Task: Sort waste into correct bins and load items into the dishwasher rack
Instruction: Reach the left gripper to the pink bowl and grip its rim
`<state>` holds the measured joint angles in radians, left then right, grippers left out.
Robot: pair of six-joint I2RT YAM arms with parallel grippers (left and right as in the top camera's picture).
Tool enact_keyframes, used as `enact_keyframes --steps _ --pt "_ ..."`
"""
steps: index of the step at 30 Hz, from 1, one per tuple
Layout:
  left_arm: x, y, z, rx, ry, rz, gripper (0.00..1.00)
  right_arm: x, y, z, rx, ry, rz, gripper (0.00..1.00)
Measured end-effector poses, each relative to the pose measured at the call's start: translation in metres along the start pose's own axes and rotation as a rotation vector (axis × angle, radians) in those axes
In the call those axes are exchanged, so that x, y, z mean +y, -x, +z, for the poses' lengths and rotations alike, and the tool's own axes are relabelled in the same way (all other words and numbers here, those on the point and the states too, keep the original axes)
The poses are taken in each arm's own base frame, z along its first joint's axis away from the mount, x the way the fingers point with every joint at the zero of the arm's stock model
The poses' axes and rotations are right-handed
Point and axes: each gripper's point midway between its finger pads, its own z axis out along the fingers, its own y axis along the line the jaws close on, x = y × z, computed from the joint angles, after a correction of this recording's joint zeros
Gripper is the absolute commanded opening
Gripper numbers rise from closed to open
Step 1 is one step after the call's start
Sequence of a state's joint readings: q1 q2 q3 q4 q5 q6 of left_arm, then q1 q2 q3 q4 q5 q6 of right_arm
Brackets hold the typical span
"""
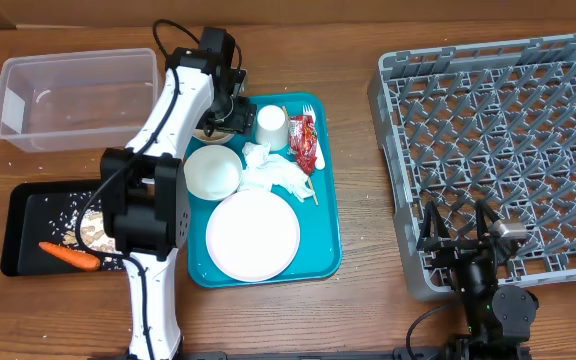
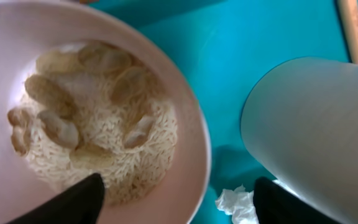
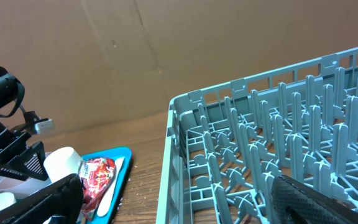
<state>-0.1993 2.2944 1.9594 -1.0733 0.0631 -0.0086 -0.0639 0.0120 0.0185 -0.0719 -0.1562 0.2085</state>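
My left gripper (image 2: 179,180) is open astride the rim of a white bowl (image 2: 191,106) holding rice and nuts (image 2: 92,118): one finger inside, one outside. This bowl sits at the teal tray's (image 1: 323,230) back left, mostly hidden under the gripper (image 1: 223,118). Beside it stand a white cup (image 1: 271,125), a red wrapper (image 1: 303,140), a fork (image 1: 313,125) and crumpled napkins (image 1: 273,172). An empty bowl (image 1: 212,171) and a plate (image 1: 252,235) lie nearer the front. My right gripper (image 1: 458,235) hangs open and empty over the grey rack's (image 1: 508,150) front left corner.
A clear tub (image 1: 78,98) stands at the back left. In front of it a black tray (image 1: 28,215) holds a carrot (image 1: 68,256) and food scraps (image 1: 88,225). A wooden stick (image 2: 355,31) lies on the teal tray past the cup (image 2: 316,124).
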Motion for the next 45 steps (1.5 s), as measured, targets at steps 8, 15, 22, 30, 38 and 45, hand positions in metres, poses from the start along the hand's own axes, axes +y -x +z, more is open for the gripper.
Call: enact_keyframes --steps 8,15,22,30,38,45 --pt "-0.006 0.0016 0.0007 -0.006 0.047 0.072 0.61 0.0 -0.0001 0.0 0.0 0.0 0.0 1.0" --pt "-0.0044 0.0029 0.0005 -0.011 0.074 0.088 0.54 -0.0001 0.0 0.0 0.0 0.0 0.0 1.0" --pt "-0.0002 0.0034 0.0002 -0.011 0.099 0.101 0.41 0.0001 0.0 0.0 0.0 0.001 0.0 1.0" --pt "0.0 0.0031 0.0003 -0.01 0.099 0.1 0.34 0.0001 0.0 0.0 0.0 0.0 0.0 1.0" --pt "0.0013 0.0001 0.0082 0.009 0.103 0.1 0.25 0.0 0.0 0.0 0.0 0.0 0.0 1.0" --pt "0.0007 0.0016 0.0082 0.002 0.105 0.089 0.13 0.0 -0.0001 0.0 0.0 0.0 0.0 1.0"
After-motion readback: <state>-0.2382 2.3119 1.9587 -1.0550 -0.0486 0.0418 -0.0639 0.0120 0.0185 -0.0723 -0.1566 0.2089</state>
